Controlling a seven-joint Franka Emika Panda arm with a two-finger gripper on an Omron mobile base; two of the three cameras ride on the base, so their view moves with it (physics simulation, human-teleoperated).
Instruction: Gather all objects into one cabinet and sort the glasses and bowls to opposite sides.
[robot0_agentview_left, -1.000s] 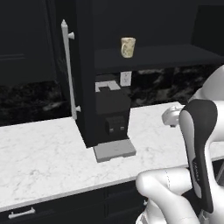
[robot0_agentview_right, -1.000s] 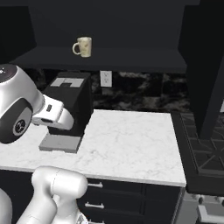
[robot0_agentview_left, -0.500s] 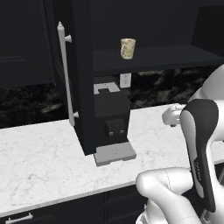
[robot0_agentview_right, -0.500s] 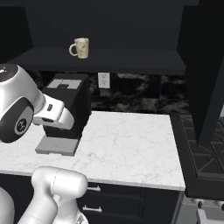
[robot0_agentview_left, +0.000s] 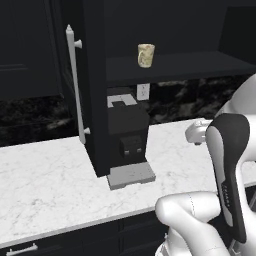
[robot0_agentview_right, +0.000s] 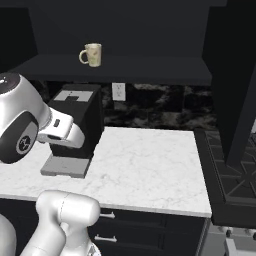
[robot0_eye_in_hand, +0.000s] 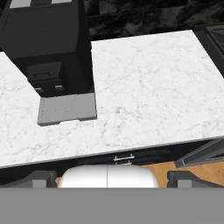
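One beige mug (robot0_agentview_left: 146, 55) with a handle stands upright on the dark shelf of the open black cabinet (robot0_agentview_left: 180, 67); from the right base view the mug (robot0_agentview_right: 92, 54) sits toward the shelf's left end. The cabinet door (robot0_agentview_left: 95, 100) hangs open with its long silver bar handle (robot0_agentview_left: 75, 85). The bowls are out of view. My gripper (robot0_eye_in_hand: 114, 178) is open, its fingertips (robot0_eye_in_hand: 41, 178) wide apart with nothing between them. It looks down over the marble counter (robot0_eye_in_hand: 153, 87), well below the shelf.
A black coffee machine (robot0_agentview_left: 127, 132) with a grey drip tray (robot0_eye_in_hand: 66, 108) stands on the counter under the shelf. A wall socket (robot0_agentview_right: 118, 91) is behind it. A dark stove (robot0_agentview_right: 235, 185) borders the counter's right end. Drawers (robot0_agentview_right: 107, 216) run below the counter edge.
The whole picture has shifted slightly in both base views, so the camera has moved a little. The mug stays on the shelf and the gripper stays open.
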